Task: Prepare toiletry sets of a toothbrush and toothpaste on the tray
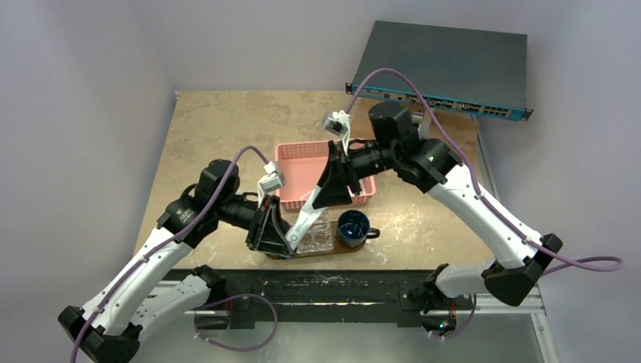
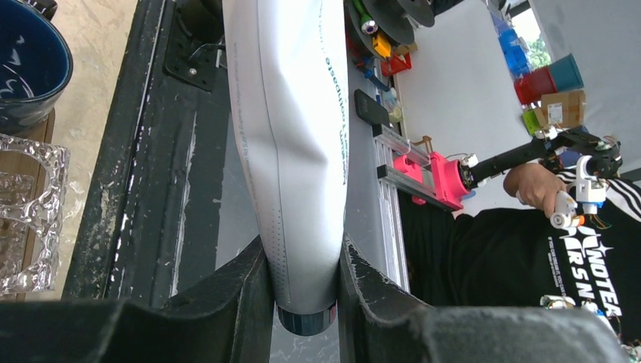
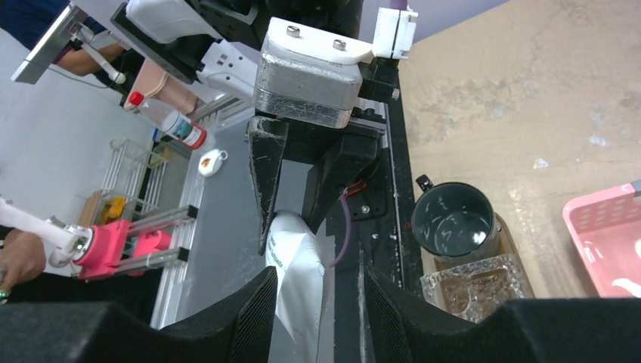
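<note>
Toothpaste [image 2: 291, 136] hangs in the air over the near edge of the desk [image 1: 227, 128], by the tray [image 2: 23, 140] but not on it yet. Left gripper [image 2: 304, 261] jaws are pinched tight on the cap end. Right gripper [image 3: 319, 281] jaws sit half-wide around the other end, gap showing, no firm hold. Risks: left releases too soon and the tube drops onto the black rail [image 1: 325, 283]; both clamp and pull, creasing it; lowering clips the mug [image 1: 353, 227] or glass dish [image 1: 317, 238]. Toothbrush not made out.
</note>
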`<move>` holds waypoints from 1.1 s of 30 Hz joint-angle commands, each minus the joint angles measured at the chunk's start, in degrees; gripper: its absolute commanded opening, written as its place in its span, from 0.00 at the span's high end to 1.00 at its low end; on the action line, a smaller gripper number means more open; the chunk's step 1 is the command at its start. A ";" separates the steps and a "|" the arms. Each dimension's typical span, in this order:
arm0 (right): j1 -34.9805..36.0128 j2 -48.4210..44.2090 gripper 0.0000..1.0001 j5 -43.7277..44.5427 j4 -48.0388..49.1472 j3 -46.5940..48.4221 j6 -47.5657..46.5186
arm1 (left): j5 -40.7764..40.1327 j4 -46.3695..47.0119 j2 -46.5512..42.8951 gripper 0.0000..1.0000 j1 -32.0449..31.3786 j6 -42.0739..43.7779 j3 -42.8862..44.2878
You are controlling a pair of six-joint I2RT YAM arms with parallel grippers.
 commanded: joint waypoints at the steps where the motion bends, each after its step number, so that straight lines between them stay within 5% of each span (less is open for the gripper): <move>1: 0.45 -0.20 0.53 -3.64 -0.86 -0.45 -0.85 | 0.85 -0.06 -0.20 1.00 -1.03 3.27 2.69; 10: 1.77 -0.05 0.58 -4.56 -2.28 -2.35 -1.35 | 0.09 -0.66 0.33 1.00 -1.82 3.96 2.59; 13: 2.27 0.02 0.71 -4.58 -2.96 -2.70 -1.92 | 0.00 -0.88 0.38 1.00 -1.97 4.18 2.64; 16: 2.69 -0.02 1.00 -4.36 -2.97 -3.03 -2.27 | -0.15 -1.10 0.71 1.00 -2.16 4.36 2.73; 22: 3.40 -1.26 1.00 -4.10 -2.82 -4.08 -3.21 | -2.04 -2.78 1.31 0.99 -2.25 5.36 3.38; 28: 3.45 -1.60 1.00 -1.82 -2.88 -4.68 -2.94 | -4.79 -5.15 3.05 0.63 -2.28 6.70 4.39; 33: 3.45 -2.03 1.00 -0.13 -3.12 -4.43 -2.78 | -7.57 -5.45 3.32 0.47 -2.28 6.95 4.86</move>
